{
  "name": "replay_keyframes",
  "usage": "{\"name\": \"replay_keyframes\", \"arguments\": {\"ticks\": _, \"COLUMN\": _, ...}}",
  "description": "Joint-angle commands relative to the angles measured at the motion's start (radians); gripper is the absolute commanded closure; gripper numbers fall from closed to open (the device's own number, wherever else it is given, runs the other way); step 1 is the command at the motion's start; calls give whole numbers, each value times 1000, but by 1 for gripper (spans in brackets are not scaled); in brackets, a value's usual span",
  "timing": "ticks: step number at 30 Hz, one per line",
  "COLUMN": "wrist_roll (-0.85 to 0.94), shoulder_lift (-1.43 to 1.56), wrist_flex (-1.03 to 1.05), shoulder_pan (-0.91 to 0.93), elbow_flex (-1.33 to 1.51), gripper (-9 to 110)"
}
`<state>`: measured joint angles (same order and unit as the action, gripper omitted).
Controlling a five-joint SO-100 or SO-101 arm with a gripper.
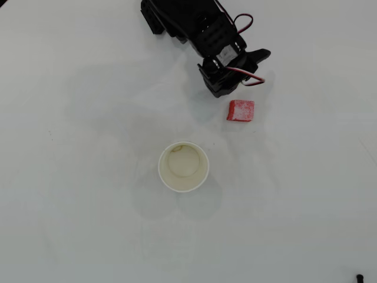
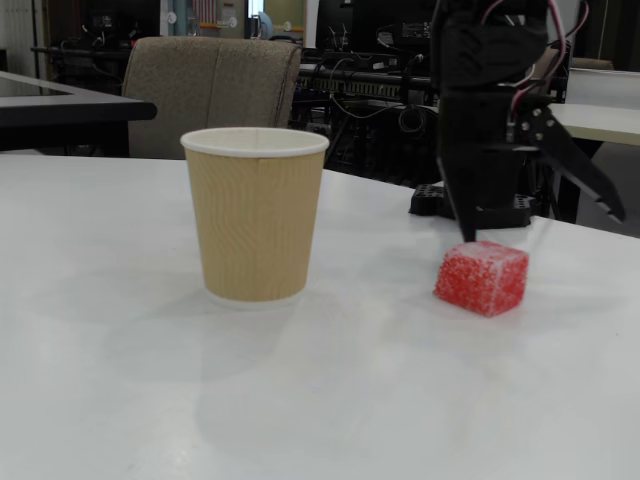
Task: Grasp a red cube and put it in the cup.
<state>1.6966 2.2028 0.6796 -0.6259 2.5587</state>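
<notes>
White table point(image 1: 70, 224) spread beneath everything. Black arm point(image 2: 485, 110) above the far side, claw point(image 2: 540, 225) spread wide and holding nothing, tips just above and behind the red cube. Cup point(image 2: 255, 215) upright near the middle, tan ribbed wall, white rim. Red cube point(image 2: 481, 277) flat on the table, right of the cup in the fixed view, well apart from it.

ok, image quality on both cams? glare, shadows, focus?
Overhead view: bright, even light washes out the white table, with only faint soft shadows around the cup and cube; both are sharp. Fixed view: dimmer; cup and cube in focus, background clutter soft; the dark gripper shows little detail; a soft sheen on the table.
</notes>
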Motion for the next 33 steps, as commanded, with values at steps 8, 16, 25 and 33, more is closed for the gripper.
{"name": "replay_keyframes", "arguments": {"ticks": 8, "wrist_roll": -6, "shoulder_lift": 6, "wrist_flex": -83, "shoulder_pan": 43, "elbow_flex": -20, "gripper": 50}}
{"name": "replay_keyframes", "arguments": {"ticks": 16, "wrist_roll": 12, "shoulder_lift": 20, "wrist_flex": -86, "shoulder_pan": 160, "elbow_flex": -15, "gripper": 50}}
{"name": "replay_keyframes", "arguments": {"ticks": 25, "wrist_roll": 34, "shoulder_lift": -15, "wrist_flex": -107, "shoulder_pan": 321, "elbow_flex": -18, "gripper": 50}}
{"name": "replay_keyframes", "arguments": {"ticks": 33, "wrist_roll": 23, "shoulder_lift": -84, "wrist_flex": -130, "shoulder_pan": 314, "elbow_flex": -63, "gripper": 50}}
